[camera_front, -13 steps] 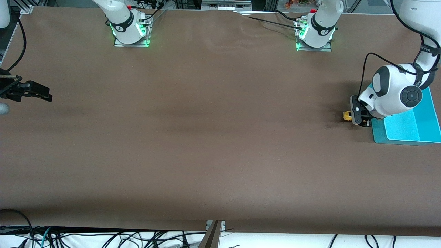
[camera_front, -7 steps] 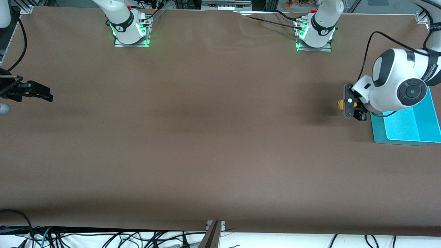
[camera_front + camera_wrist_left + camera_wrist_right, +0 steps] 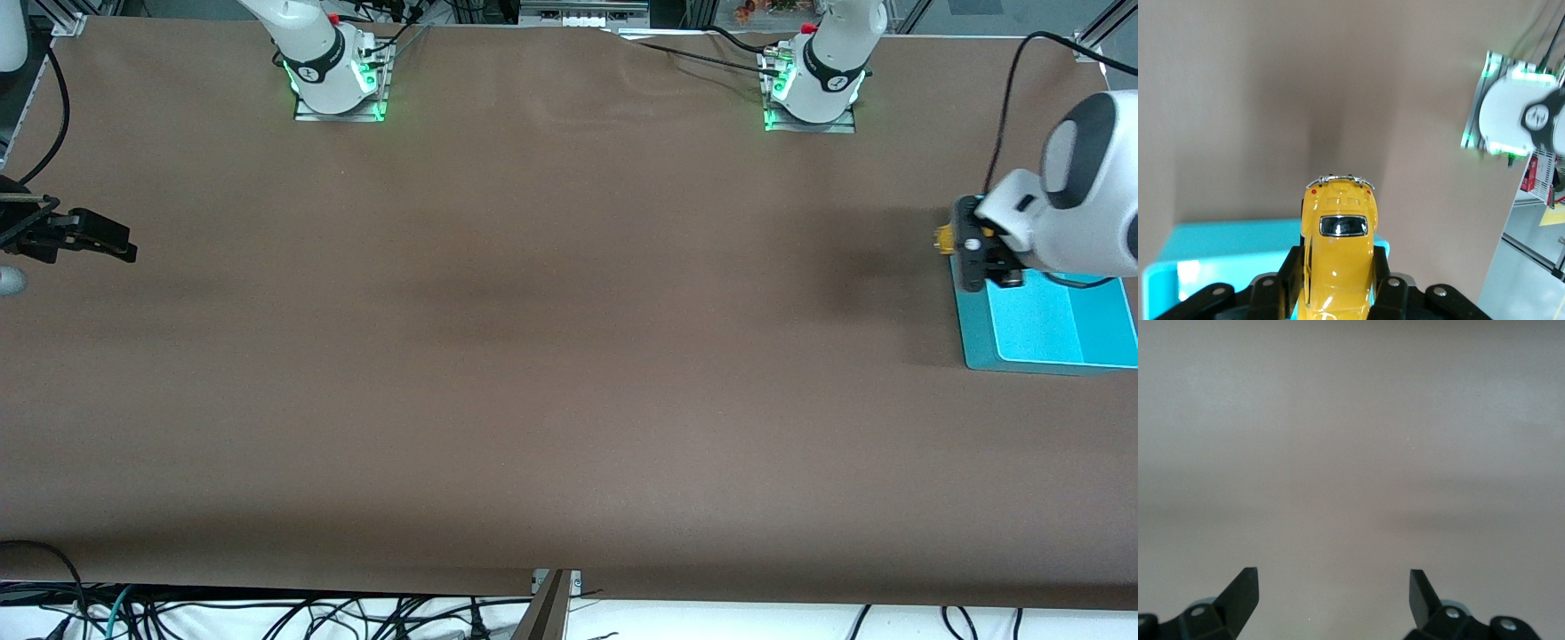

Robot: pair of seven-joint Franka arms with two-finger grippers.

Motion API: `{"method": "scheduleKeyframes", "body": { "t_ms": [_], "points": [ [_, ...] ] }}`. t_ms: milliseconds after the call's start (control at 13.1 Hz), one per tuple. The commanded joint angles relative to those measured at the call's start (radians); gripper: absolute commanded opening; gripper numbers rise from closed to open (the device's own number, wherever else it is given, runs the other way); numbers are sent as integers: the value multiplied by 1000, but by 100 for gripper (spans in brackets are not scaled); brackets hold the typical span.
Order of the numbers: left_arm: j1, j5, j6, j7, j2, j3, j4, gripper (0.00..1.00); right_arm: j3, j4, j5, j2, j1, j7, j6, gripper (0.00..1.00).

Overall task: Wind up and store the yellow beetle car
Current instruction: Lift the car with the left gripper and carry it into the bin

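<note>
We see a long brown table [image 3: 533,356] with both arm bases at its upper edge in the front view. At the left arm's end of it sits a shallow turquoise tray [image 3: 1049,338], the only container in sight, and we take it to be where the toy is meant to end up.

The left gripper [image 3: 976,256] hangs over the tray's edge, at the corner farther from the front camera. Its jaws are clamped on the yellow beetle car [image 3: 1338,257], holding it by the flanks. In the left wrist view the car's rounded end and small window stick out past the fingers [image 3: 1290,277], with the tray's rim below it and bare table past that. In the front view only a sliver of yellow [image 3: 942,238] shows beside the gripper, clear of the table.

The right gripper [image 3: 1333,590] waits at the right arm's end of the table, high over bare tabletop, its jaws wide apart and holding nothing.

As for progress, we judge the job to be near its close: the car is lifted and already at the tray. Whether it has been wound we cannot tell from these views. What is left appears to be moving it fully over the tray floor, lowering it and letting go.
</note>
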Motion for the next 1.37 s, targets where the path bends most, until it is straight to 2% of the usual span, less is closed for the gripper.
{"method": "scheduleKeyframes", "body": {
  "t_ms": [0, 153, 382, 839, 1068, 1145, 1221, 1297],
  "points": [
    [102, 92, 31, 114, 48, -10, 20, 20, 4, -11, 14, -17, -5, 11, -2, 100],
    [192, 129, 123, 203, 82, -10, 0, 20, 4, -12, 13, -17, -5, 11, -2, 100],
    [265, 163, 270, 256, 152, -9, -43, 20, 4, -12, 13, -14, -5, 10, -2, 100],
    [432, 201, 669, 286, 175, -9, -269, 20, 2, -11, 13, -14, -5, 10, -2, 100],
    [478, 238, 809, 286, 241, -9, -311, 27, 2, -11, 14, -14, -5, 10, -2, 100],
    [483, 240, 813, 286, 248, -9, -311, 38, 4, -12, 14, -14, -5, 8, -2, 100],
    [483, 240, 813, 286, 246, -9, -310, 61, 2, -11, 14, -14, -5, 8, -2, 100],
    [481, 241, 812, 289, 240, -10, -307, 99, 2, -11, 14, -12, -5, 8, -2, 100]
  ]
}}
